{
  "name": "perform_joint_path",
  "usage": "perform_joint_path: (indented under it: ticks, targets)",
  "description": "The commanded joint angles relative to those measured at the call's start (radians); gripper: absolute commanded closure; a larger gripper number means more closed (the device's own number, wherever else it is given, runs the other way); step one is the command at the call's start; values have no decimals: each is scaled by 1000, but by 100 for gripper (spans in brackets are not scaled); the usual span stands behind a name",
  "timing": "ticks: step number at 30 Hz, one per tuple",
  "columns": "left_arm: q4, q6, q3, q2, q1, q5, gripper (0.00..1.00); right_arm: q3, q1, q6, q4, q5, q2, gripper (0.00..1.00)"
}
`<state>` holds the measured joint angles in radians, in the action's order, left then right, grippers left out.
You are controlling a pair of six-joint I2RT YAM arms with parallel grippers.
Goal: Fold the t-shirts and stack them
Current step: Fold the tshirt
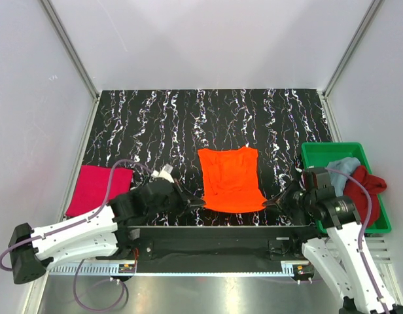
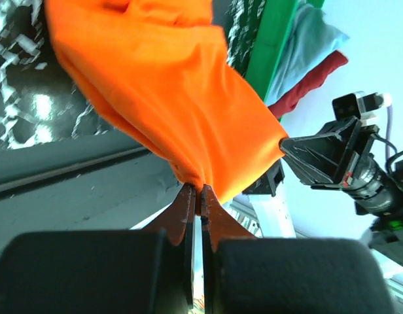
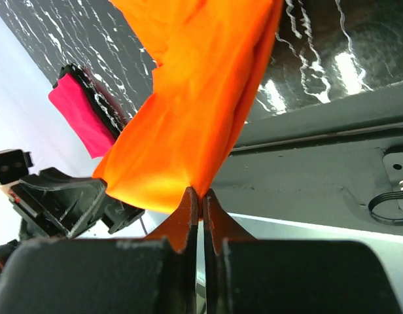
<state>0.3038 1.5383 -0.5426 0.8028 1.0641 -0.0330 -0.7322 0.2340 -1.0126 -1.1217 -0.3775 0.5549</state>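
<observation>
From above, the left tool [image 1: 200, 203] and the right tool [image 1: 270, 204] are each pinched shut on a near corner of the orange t-shirt [image 1: 231, 180]. This soft, lightly creased cloth stretches between them and lies out ahead of both on the glossy black, white-veined bench [image 1: 188, 124]. A magenta t-shirt [image 1: 100, 188], folded into a flat rectangle, lies outboard of the left tool. Outboard of the right tool a green plastic tray [image 1: 317, 152] holds a crumpled light blue t-shirt [image 1: 345, 167] and a dark red t-shirt [image 1: 366, 186]. With a black one under the magenta, that makes five shirts, one of each colour, and two tools.

In the left wrist view, the thin wedge fingers [image 2: 186, 204] close on a bunched orange corner, with the right tool at the cloth's far corner.

In the right wrist view, matching fingers [image 3: 186, 208] clamp the other corner, with the magenta shirt beyond.
</observation>
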Motion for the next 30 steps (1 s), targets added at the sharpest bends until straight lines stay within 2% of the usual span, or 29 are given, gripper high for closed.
perform_joint_path:
  ticks: [1,6,10,14,19,30]
  targets:
    - [38,-96,-86,50,-88,-6,100,-107,-1,61,32,49,114,100]
    - [14,-207,-141,130,-291,174,100,-199,-1,118,105,46,320,100]
    - [-23,-277,-230,284,-442,316,98,-266,-7,144,163,34,465,100]
    - [-25,-351,-335,423,-510,416,98,-349,-28,184,192,14,597,100]
    - [-40,-389,-433,565,-593,472,98,-443,-90,226,214,-41,761,100]
    - [-54,-428,-643,846,-667,550,98,-671,-179,316,232,-152,1101,100]
